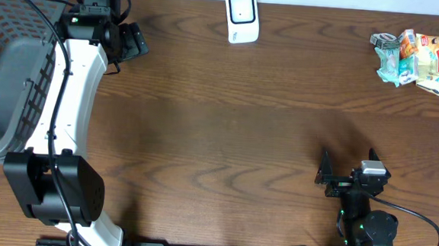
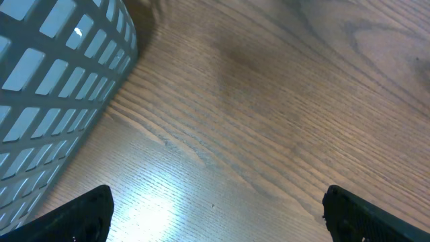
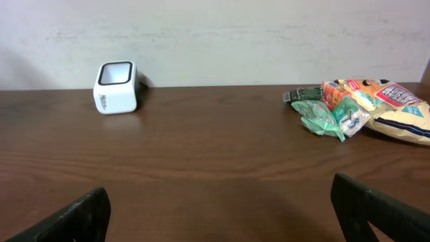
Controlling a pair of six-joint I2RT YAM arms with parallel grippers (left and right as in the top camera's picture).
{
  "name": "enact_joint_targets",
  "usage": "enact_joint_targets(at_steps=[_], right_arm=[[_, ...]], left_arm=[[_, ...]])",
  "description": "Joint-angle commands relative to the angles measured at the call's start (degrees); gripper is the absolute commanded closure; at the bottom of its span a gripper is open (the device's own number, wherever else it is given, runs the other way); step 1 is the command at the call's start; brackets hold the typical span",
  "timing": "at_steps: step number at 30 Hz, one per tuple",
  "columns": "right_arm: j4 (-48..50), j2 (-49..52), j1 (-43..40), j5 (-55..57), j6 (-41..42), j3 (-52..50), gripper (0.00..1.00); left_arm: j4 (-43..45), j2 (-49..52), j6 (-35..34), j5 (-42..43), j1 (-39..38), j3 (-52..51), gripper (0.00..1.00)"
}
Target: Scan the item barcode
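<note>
Plainly, left hand and right hand gape empty; the snack packets sprawl left-to-right.

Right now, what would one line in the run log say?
left gripper open, beside basket; right gripper open, empty; snack packets untouched; scanner at far edge

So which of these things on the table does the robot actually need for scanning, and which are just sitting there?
For the job: white scanner; pile of snack packets, the items to scan.
Just there: grey basket, no clear part in scanning; wooden table.
</note>
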Motion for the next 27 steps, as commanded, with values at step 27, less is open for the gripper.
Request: enact_joint_targets(at_steps=[27], right_arm=[[0.09,-0.35,-0.66,0.28,0.81,-0.31,0.01]], left_arm=[[-7.50,0.42,-0.04,7.17,-0.02,0.09,0.03]])
